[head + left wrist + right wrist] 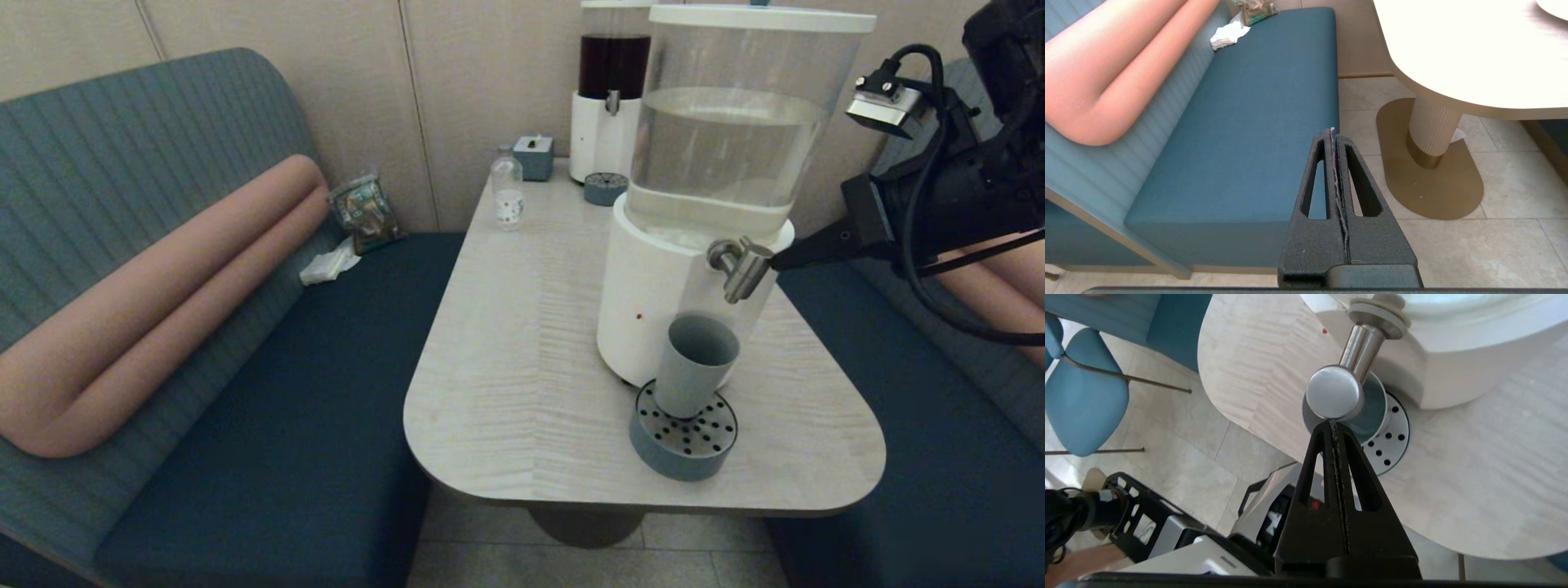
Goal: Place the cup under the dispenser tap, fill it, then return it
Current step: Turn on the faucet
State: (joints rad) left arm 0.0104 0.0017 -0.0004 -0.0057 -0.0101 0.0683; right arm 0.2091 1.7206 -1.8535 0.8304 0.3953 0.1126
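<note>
The cup [694, 363] is standing on the drip tray [682, 445] under the dispenser tap [741, 267] while the right gripper [1332, 424], fingers pressed together and holding nothing, is nosing against the tap, apparently to work it.

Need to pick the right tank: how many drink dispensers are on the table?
2: the clear-liquid dispenser near the table's front edge, over the cup; the dark-liquid dispenser behind it by the wall.

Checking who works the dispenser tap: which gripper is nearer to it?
Right. The right gripper, shut, has its tip at the dispenser tap above the cup; the left gripper hangs off the table beside the bench seat.
</note>
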